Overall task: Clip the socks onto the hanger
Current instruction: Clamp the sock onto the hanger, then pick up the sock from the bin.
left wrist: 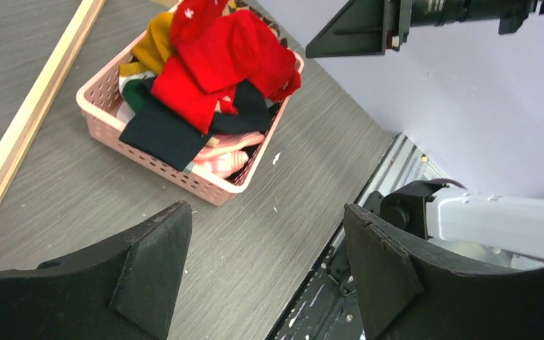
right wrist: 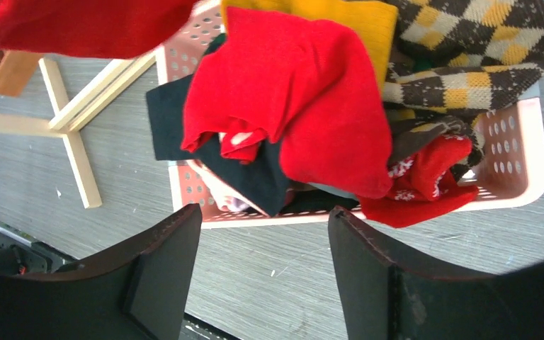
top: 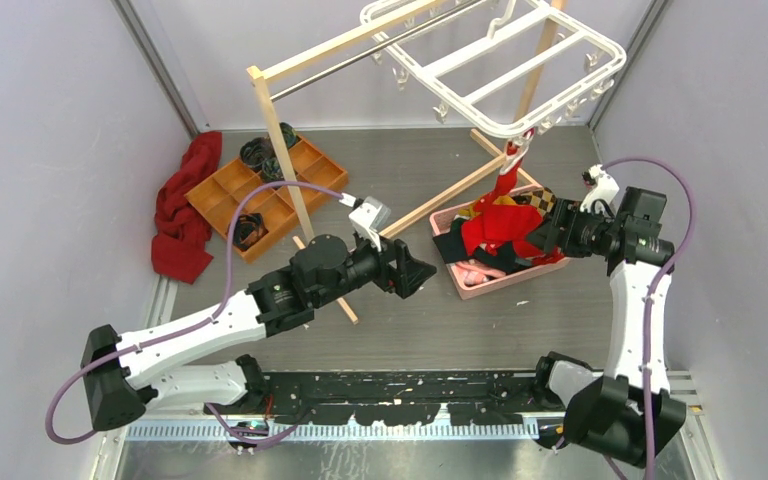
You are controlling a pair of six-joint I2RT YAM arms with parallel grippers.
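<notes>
The white hanger [top: 505, 62] hangs at the top, tilted, with small clips along its rim. One red sock [top: 507, 180] dangles from a clip at its near edge, down to the pink basket [top: 490, 285]. More red socks [top: 495, 228] lie on top of the pile in the basket. They also show in the left wrist view [left wrist: 219, 57] and the right wrist view [right wrist: 304, 92]. A red sock with a white pattern [right wrist: 425, 184] droops over the basket's rim. My left gripper [top: 422, 272] is open and empty left of the basket. My right gripper [top: 545, 235] is open and empty at the basket's right side.
A light wooden rack [top: 290, 150] with a metal rod stands left of the basket; its foot bars [right wrist: 78, 152] lie on the table. A mustard garment [right wrist: 340, 18] and a checkered one [right wrist: 467, 49] fill the basket. An orange divided tray [top: 260, 190] and a dark red cloth [top: 185, 210] lie far left.
</notes>
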